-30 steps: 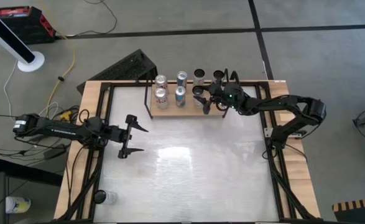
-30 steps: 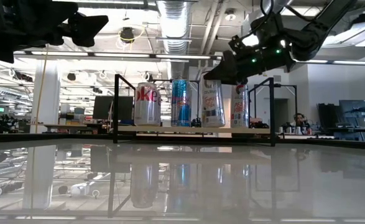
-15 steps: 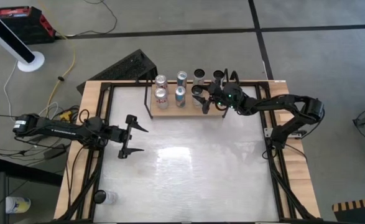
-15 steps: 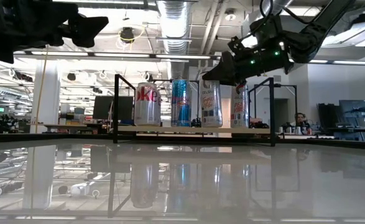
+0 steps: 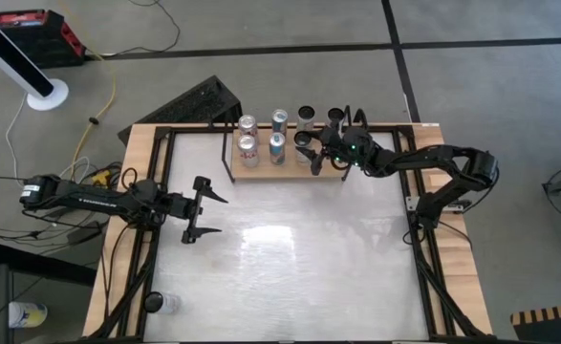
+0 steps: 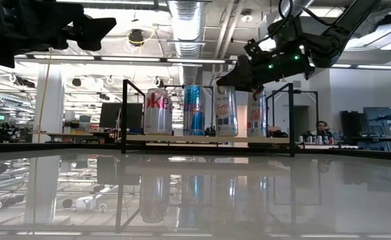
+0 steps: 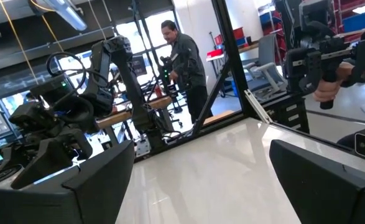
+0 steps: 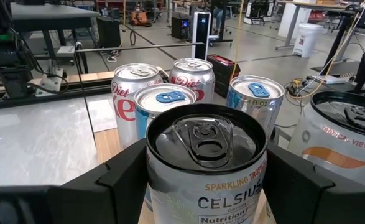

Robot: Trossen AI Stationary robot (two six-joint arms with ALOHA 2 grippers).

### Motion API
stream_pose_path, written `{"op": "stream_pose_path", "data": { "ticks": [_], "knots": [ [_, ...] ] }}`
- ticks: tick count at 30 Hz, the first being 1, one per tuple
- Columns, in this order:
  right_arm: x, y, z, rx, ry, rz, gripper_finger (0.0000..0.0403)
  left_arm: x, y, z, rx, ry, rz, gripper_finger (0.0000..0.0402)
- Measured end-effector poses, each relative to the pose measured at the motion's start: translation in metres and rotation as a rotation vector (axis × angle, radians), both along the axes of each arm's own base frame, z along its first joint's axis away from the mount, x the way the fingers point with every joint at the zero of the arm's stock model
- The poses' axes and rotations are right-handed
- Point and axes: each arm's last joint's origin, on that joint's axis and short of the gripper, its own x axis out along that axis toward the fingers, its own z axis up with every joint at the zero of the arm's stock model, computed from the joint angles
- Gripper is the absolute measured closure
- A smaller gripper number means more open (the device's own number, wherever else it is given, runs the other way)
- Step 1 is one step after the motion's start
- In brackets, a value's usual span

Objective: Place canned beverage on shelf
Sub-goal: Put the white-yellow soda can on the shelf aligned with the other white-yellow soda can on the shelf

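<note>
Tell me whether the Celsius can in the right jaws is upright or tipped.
Upright: the Celsius can shows its pull-tab lid facing up, standing level among the other cans on the shelf.

Bright ceiling lights (image 6: 182, 63) glare off the glossy white tabletop (image 5: 290, 258), silhouetting the arms; wrist views blur slightly.

You see the light-wood shelf in its black wire frame (image 5: 285, 162) at the table's far edge, cans in two rows on it, the black-topped Celsius can (image 8: 205, 165) frontmost right.

The bottom of the Celsius can (image 8: 206, 163) between the right gripper (image 8: 201, 186) fingers is cut off, so contact with the shelf cannot be told.
</note>
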Motion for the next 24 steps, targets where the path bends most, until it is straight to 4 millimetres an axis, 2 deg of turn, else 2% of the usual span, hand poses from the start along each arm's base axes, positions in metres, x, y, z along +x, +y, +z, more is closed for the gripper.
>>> {"op": "stream_pose_path", "data": {
  "ticks": [8,14,17,24],
  "knots": [
    [0.0,0.0,-0.001,0.004,0.004,0.001,0.0115,0.0,0.0,0.0,0.0,0.0,0.0,0.0041],
    [0.0,0.0,-0.002,0.011,0.013,0.001,0.0075,0.0,0.0,0.0,0.0,0.0,0.0,0.0041],
    [-0.001,0.001,-0.011,0.041,0.067,0.007,0.0056,0.0,0.0,0.0,0.0,0.0,0.0,0.0041],
    [-0.002,0.001,-0.012,0.048,0.099,0.008,0.0049,0.0,0.0,0.0,0.001,-0.001,0.0,0.0041]
  ]
}}
